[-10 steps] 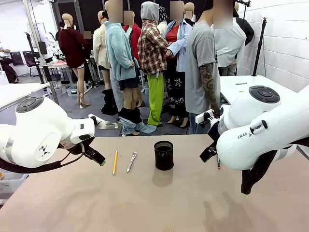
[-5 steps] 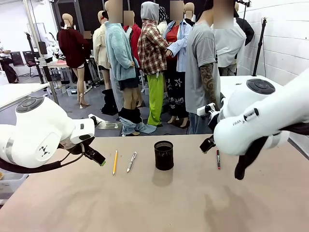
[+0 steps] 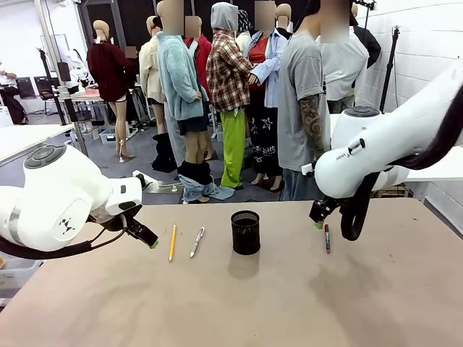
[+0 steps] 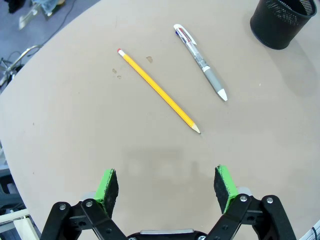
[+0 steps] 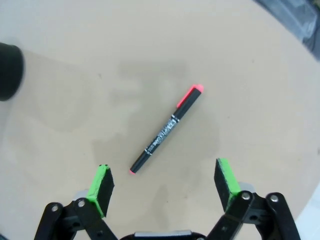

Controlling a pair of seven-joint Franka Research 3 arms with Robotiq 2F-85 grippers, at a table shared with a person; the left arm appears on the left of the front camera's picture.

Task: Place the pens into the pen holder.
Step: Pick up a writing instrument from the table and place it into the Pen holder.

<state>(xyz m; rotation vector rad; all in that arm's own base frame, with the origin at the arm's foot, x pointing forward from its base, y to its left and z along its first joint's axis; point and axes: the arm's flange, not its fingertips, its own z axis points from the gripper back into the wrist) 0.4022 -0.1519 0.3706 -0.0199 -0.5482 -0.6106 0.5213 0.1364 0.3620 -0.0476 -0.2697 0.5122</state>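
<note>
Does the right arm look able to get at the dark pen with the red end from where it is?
Likely yes. The right pincer hangs open just above the dark pen, which lies alone on the table with nothing around it.

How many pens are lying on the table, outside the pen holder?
3. The yellow pencil and the silver-white pen lie side by side, left of the pen holder; the dark pen with red ends lies right of it. The holder's inside is not fully visible.
</note>
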